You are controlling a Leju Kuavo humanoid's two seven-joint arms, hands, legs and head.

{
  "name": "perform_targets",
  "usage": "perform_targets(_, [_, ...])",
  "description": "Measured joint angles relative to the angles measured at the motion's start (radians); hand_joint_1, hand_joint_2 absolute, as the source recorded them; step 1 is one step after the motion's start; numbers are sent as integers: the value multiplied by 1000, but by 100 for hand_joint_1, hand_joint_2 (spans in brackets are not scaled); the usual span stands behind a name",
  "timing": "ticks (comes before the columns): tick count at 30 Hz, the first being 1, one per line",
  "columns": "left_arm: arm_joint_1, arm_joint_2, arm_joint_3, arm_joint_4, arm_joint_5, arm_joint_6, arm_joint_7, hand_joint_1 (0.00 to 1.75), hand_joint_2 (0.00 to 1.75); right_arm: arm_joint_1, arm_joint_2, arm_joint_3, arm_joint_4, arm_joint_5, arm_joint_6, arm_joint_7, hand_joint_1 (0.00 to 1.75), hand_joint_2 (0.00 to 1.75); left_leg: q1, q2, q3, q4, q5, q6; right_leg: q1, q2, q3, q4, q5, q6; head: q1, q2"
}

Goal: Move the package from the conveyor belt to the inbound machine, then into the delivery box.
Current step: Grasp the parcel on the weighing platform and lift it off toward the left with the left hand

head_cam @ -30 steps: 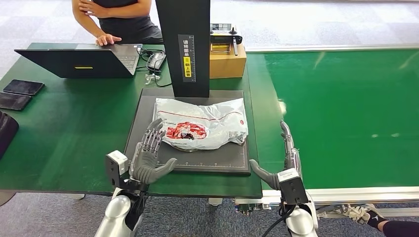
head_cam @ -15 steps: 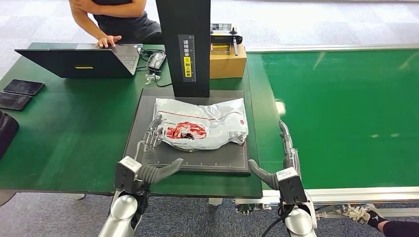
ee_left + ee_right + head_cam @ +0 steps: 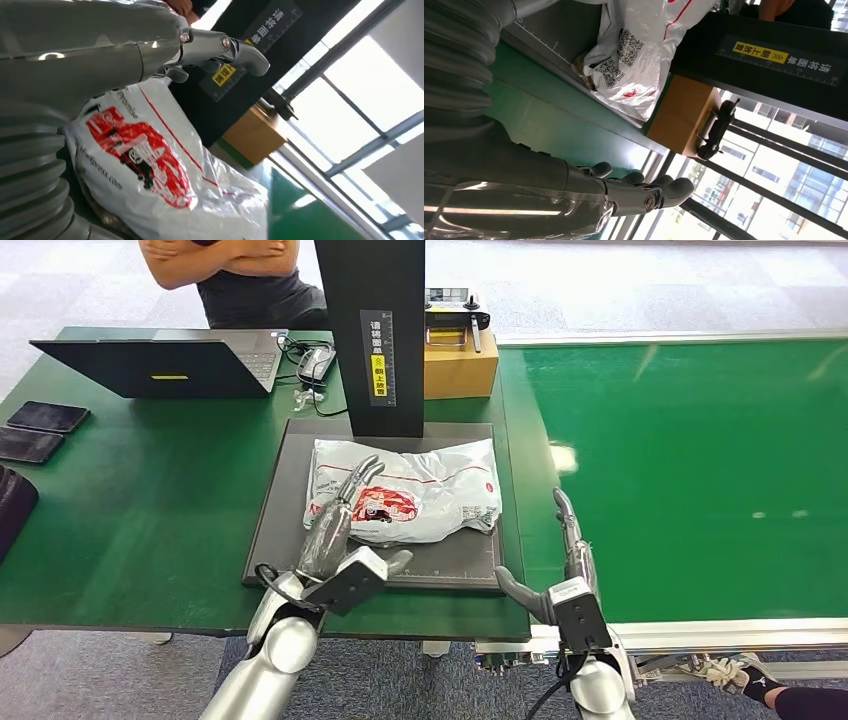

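Resting on package (image 3: 420,490), left hand (image 3: 335,520) spread, right hand (image 3: 570,550) spread, black post (image 3: 370,335) behind, laptop (image 3: 160,365) left.

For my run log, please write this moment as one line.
stage: package on inbound machine plate | left hand: over package's left end, grasp unclear | right hand: open, over belt edge | delivery box: unseen

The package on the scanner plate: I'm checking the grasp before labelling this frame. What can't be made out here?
- Head view: whether the left hand touches the package; its fingers lie over the near left part, hiding it.
- Left wrist view: the package's lower part is cut off by the edge and the ribbed cover.
- Right wrist view: the QR label is too small to read.
- Head view: the person is cut off by the top edge.
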Motion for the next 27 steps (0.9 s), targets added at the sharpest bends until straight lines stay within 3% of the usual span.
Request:
perform_targets(4, [-42, 0, -27, 41, -163, 41, 137, 0, 175, -2, 7, 0, 1, 11, 14, 8, 0, 175, 0, 0, 0, 0, 0, 0, 0, 0, 0, 0, 0, 0, 0, 0])
perform_targets(9, [-86, 0, -44, 98, -257, 29, 221, 0, 175, -3, 17, 0, 1, 24, 18, 12, 0, 175, 0, 0, 0, 0, 0, 0, 0, 0, 0, 0, 0, 0, 0, 0])
perform_targets(18, [-218, -14, -55, 271, -389, -98, 373, 0, 175, -7, 30, -1, 9, 40, 30, 12, 0, 175, 0, 0, 0, 0, 0, 0, 0, 0, 0, 0, 0, 0, 0, 0])
perform_targets(27, [-362, -25, -42, 479, -386, -235, 433, 0, 175, -15, 34, -2, 27, 45, 10, 12, 0, 175, 0, 0, 0, 0, 0, 0, 0, 0, 0, 0, 0, 0, 0, 0])
